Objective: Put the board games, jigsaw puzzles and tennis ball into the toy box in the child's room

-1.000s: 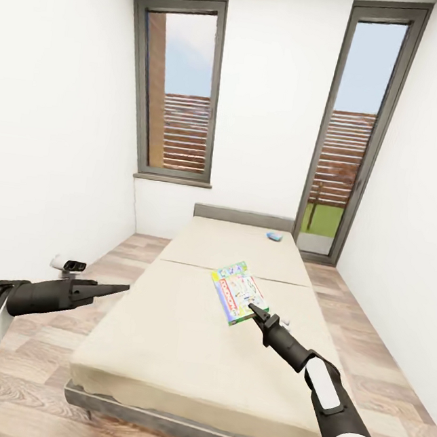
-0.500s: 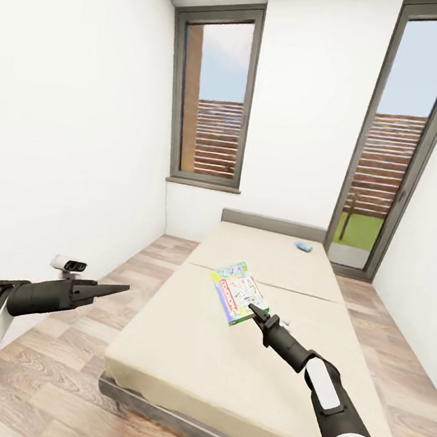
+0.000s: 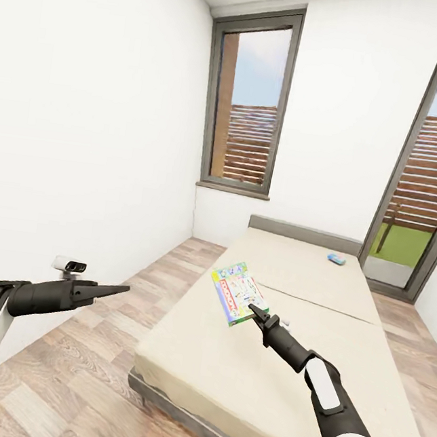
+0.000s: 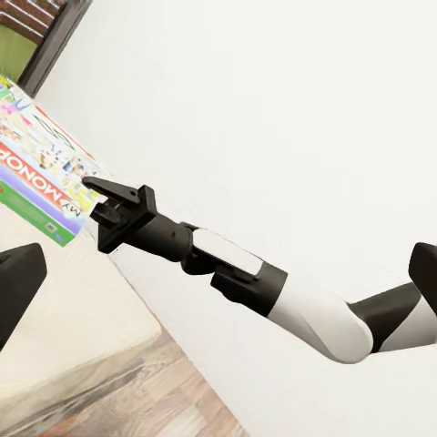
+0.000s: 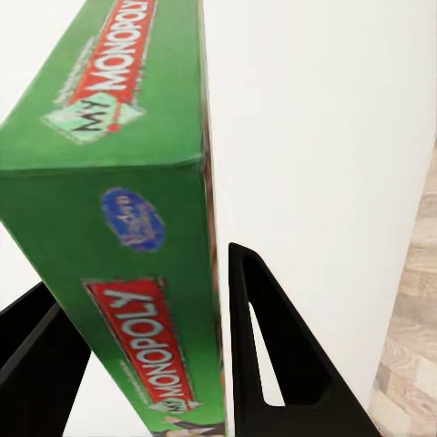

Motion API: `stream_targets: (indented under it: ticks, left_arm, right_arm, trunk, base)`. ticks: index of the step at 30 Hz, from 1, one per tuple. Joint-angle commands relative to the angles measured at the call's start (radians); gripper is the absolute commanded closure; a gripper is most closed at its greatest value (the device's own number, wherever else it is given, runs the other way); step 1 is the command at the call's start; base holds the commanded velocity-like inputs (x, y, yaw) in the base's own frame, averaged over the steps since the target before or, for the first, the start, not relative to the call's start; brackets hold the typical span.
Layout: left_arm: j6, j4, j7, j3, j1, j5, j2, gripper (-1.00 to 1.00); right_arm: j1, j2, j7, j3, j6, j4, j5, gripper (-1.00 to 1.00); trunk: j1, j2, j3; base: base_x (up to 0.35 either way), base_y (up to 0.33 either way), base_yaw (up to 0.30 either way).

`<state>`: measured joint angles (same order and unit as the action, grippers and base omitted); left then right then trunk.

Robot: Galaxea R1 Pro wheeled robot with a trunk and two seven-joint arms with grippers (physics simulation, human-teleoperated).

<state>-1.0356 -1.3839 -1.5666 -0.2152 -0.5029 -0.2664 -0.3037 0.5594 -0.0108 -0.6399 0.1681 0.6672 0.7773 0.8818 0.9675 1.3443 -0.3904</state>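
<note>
The flat green cardboard game box (image 5: 127, 228) reads "MY MONOPOLY" in white on a red band along its side at the frame's top, and "MONOPOLY" again lower down; a small blue oval logo between them is illegible. In the left wrist view its multicolour lid (image 4: 41, 173), at the left edge, shows "MY MONOP", cut off.

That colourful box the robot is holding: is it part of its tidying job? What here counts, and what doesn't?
Part of the job:
multicolour board game, gripped in the right gripper
small blue board game on the bed

Just surroundings:
window
wood floor
</note>
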Motion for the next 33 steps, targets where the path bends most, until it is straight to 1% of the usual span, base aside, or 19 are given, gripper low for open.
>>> stream_targets:
  ticks: [1, 13, 19, 25, 33]
  left_arm:
    - [-0.011, 0.0, -0.004, 0.0, -0.001, 0.002, 0.0, -1.0]
    - [-0.011, 0.003, -0.004, 0.0, -0.001, 0.004, 0.0, -1.0]
    - [-0.011, 0.026, -0.004, 0.0, 0.0, 0.005, 0.0, -1.0]
    - [-0.011, 0.029, -0.004, 0.0, 0.0, 0.023, 0.0, -1.0]
    - [-0.011, 0.03, -0.004, 0.0, 0.0, 0.027, 0.0, -1.0]
  right_arm:
    - [0.001, 0.0, -0.001, 0.002, 0.008, 0.0, 0.006, 1.0]
    - [0.0, 0.0, 0.002, 0.002, 0.008, -0.001, 0.006, 1.0]
    - [0.001, 0.0, 0.004, 0.002, 0.008, -0.001, 0.006, 1.0]
    - [0.001, 0.0, 0.005, 0.002, 0.008, -0.001, 0.006, 1.0]
    - [0.001, 0.0, 0.003, 0.002, 0.008, -0.002, 0.006, 1.0]
  trunk:
    - [-0.004, -0.007, 0.002]
    - [-0.05, -0.091, 0.04]
    - [-0.073, -0.133, 0.058]
    - [-0.096, -0.175, 0.077]
    - [-0.127, -0.231, 0.102]
  base:
    - [0.0, 0.0, 0.291]
    - [0.0, 0.0, 0.291]
    - [0.0, 0.0, 0.291]
    - [0.0, 0.0, 0.291]
    - [0.0, 0.0, 0.291]
